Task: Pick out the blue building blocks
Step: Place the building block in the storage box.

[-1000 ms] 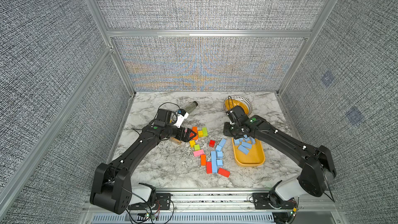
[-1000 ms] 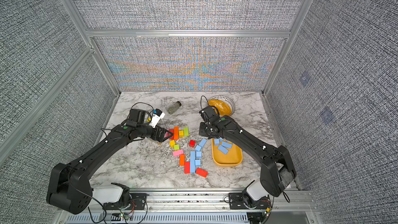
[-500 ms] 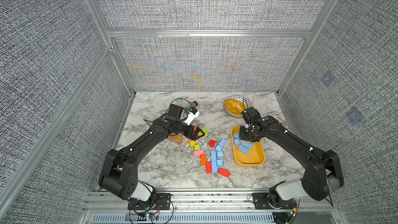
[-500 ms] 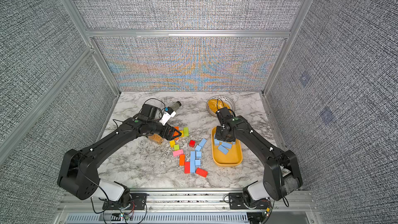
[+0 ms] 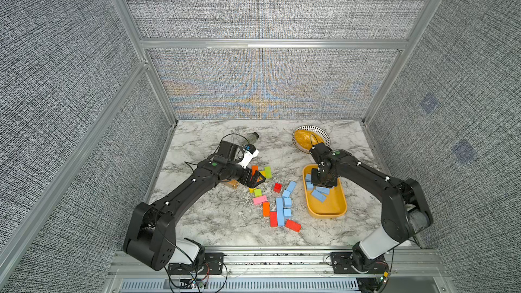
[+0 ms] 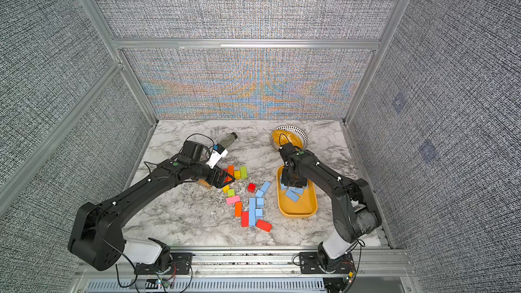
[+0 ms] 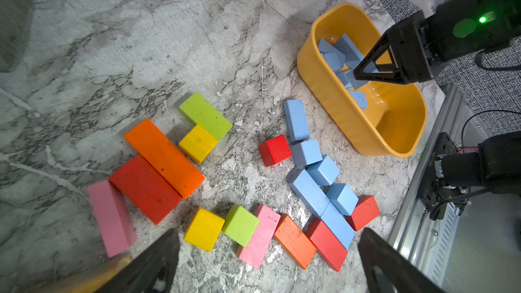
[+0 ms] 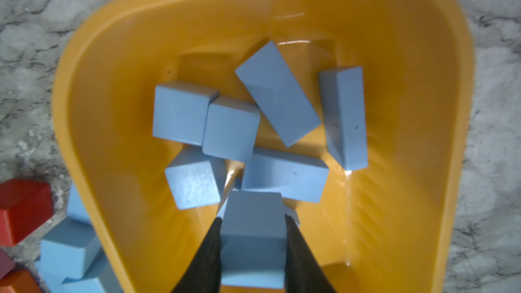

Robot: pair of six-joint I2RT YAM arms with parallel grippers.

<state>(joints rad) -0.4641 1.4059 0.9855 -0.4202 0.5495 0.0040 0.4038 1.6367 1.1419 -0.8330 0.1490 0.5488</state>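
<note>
Right gripper (image 8: 253,219) came down over the yellow tray (image 8: 394,108), clamped on a blue block (image 8: 252,252), low so it drops among the others; left gripper (image 7: 267,233) gapes wide over the table (image 7: 141,38), several blue blocks (image 7: 307,193) waiting beside the tray

Yellow tub (image 5: 327,216), slotted bowl (image 5: 324,134), bottle (image 5: 253,137) and red cube (image 5: 277,187) rest on marble tabletop (image 5: 214,221).

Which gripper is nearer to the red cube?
Left. The left gripper hangs open beside the red cube; the right gripper is farther, inside the yellow tray, holding a blue block.
</note>
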